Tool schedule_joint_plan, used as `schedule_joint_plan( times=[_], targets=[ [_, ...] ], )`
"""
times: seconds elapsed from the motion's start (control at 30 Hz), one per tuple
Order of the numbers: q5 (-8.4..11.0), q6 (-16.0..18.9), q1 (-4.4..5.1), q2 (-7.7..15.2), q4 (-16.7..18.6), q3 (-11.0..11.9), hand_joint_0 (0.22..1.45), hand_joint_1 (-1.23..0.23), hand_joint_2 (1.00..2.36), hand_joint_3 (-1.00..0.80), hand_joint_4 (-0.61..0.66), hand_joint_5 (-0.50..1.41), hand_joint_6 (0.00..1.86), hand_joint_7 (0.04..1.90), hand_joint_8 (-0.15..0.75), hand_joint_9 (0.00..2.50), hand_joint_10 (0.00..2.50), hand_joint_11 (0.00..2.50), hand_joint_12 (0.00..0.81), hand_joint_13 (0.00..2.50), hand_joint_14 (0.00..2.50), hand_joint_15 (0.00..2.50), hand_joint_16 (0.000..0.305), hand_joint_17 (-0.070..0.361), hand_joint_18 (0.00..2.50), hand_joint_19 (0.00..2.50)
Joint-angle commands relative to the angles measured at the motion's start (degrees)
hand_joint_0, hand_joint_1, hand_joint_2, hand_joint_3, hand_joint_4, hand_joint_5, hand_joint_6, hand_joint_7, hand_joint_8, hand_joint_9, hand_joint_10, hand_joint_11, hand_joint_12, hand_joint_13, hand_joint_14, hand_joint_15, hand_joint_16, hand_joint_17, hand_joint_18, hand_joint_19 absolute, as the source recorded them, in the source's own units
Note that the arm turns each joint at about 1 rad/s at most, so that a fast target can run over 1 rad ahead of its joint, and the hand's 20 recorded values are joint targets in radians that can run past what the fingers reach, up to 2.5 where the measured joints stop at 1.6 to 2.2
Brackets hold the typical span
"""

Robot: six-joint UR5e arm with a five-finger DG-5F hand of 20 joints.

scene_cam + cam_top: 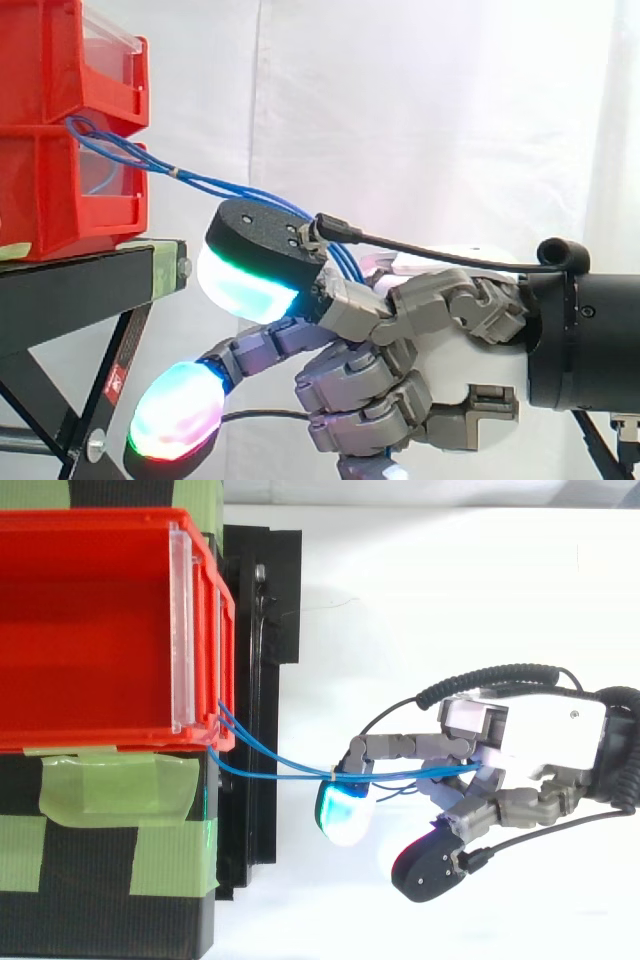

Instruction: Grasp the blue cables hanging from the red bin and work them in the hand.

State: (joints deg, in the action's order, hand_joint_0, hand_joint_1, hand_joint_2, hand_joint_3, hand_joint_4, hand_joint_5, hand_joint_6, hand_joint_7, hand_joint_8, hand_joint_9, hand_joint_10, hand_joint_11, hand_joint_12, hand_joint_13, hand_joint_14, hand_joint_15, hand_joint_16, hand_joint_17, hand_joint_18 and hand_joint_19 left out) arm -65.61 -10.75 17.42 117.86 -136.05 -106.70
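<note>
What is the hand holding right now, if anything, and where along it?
The blue cables: the hand has curled fingers round their far end, past the small tie, away from the red bin.

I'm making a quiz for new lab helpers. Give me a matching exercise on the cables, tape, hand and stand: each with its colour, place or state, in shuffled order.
1. cables
2. tape
3. hand
4. stand

A. black, under the bins
B. blue, stretched from bins to hand
C. green, stuck down beside the bins
D. fingers curled round the cables

Pairs: 1-B, 2-C, 3-D, 4-A.
</note>
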Motion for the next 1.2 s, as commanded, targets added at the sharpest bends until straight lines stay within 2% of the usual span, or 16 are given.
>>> schedule_joint_plan(
  times=[0.0,0.2,0.37,0.47,1.17],
  targets=[
    [0.04,-0.32,-0.02,-0.09,0.00,0.00,0.77,-0.55,1.00,-0.98,0.29,0.17,0.10,1.33,0.585,2.00,2.50,2.50,0.763,2.19,2.50,2.15,0.224,0.168,2.50,0.78],
    [0.13,-0.32,0.33,0.00,0.00,0.09,0.78,-0.57,1.00,-0.93,0.28,0.10,0.28,1.30,0.584,1.99,2.50,2.50,0.766,2.19,2.50,2.14,0.229,0.172,2.50,0.79],
    [0.13,-0.32,0.33,0.00,0.00,0.09,0.79,-0.58,1.00,-0.89,0.27,0.03,0.53,1.22,0.593,1.98,2.50,2.50,0.771,2.18,2.50,2.14,0.227,0.170,2.50,0.80],
    [0.04,-0.32,0.33,0.00,0.00,0.09,0.80,-0.59,1.01,-0.88,0.27,0.02,0.59,1.20,0.592,1.98,2.50,2.50,0.772,2.18,2.50,2.14,0.226,0.170,2.50,0.78],
    [0.13,-0.32,0.42,-0.09,0.00,0.09,0.79,-0.58,1.00,-0.87,0.28,0.03,0.63,1.18,0.588,1.97,2.50,2.50,0.759,2.15,2.50,2.13,0.224,0.168,2.50,0.78]
  ],
)
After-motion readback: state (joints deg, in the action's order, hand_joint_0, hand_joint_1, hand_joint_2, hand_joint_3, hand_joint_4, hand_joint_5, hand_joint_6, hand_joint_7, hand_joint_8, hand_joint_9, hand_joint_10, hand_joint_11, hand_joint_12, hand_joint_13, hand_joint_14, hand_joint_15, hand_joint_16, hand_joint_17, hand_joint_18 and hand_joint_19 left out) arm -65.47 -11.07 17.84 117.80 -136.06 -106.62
